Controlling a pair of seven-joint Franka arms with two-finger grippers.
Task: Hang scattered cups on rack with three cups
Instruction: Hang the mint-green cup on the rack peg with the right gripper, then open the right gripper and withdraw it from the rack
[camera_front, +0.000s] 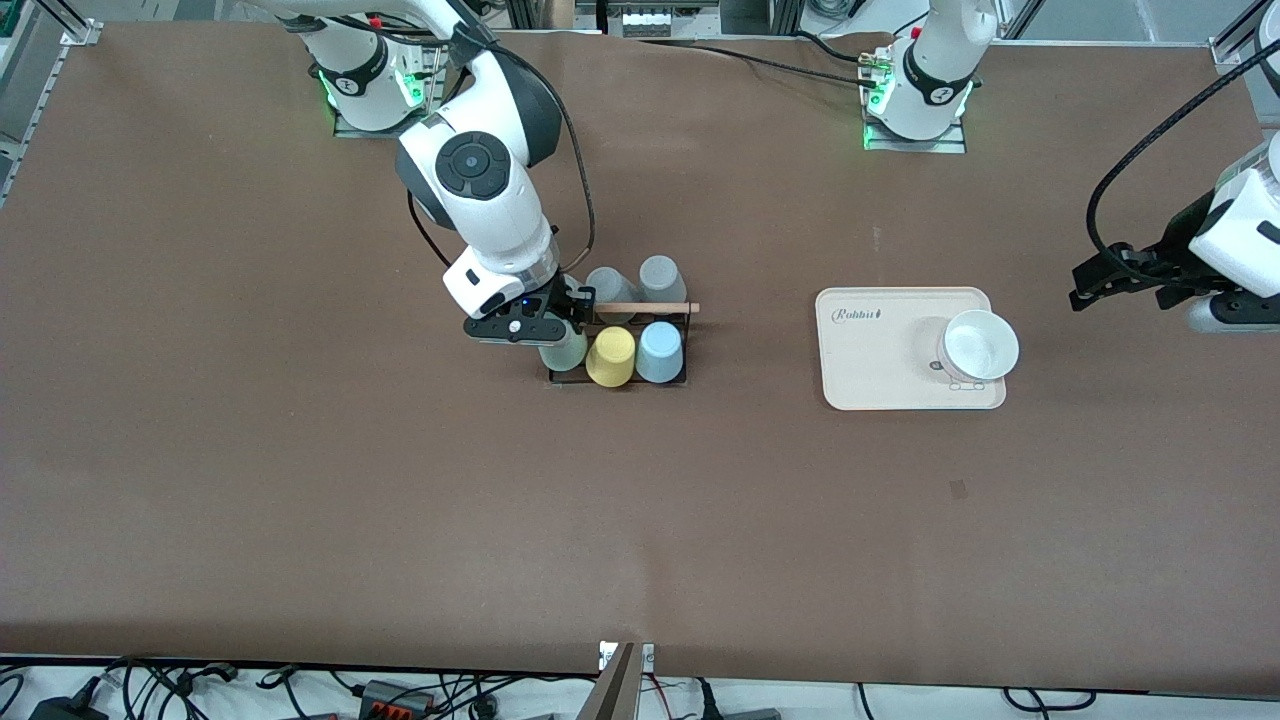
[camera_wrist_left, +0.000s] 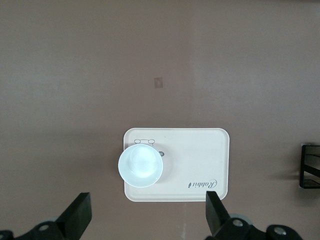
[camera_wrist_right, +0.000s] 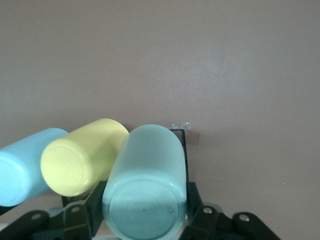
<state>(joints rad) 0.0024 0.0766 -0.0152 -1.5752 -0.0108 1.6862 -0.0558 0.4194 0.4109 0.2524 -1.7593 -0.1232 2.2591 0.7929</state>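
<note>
A brown mat is covering the whole table (camera_front: 300, 500), with cables trailing along the edge nearest the front camera and plenty of free room around the work.

The rack (camera_front: 618, 345) is sitting mid-table toward the right arm's end. The right gripper (camera_front: 562, 335) is working at the rack's end peg, fingers (camera_wrist_right: 192, 202) clamped on the mint-green cup (camera_wrist_right: 145, 192), which is upside down, base toward the wrist camera and long axis leaning like its neighbours. The yellow cup (camera_front: 611, 356) is hanging just beside it, then the light blue cup (camera_front: 660, 351). Two grey cups (camera_front: 637, 281) are occupying the row farther from the front camera, under the wooden rod (camera_front: 645, 308).

Judging by this, the mint-green cup looks seated or nearly so, and release appears to be the next call. The risk is nudging the yellow cup while pulling out.

The left gripper (camera_wrist_left: 147, 212) is waiting with fingers wide apart, high above the beige tray (camera_front: 860, 370) and its white bowl (camera_front: 981, 344), well apart from the rack.
</note>
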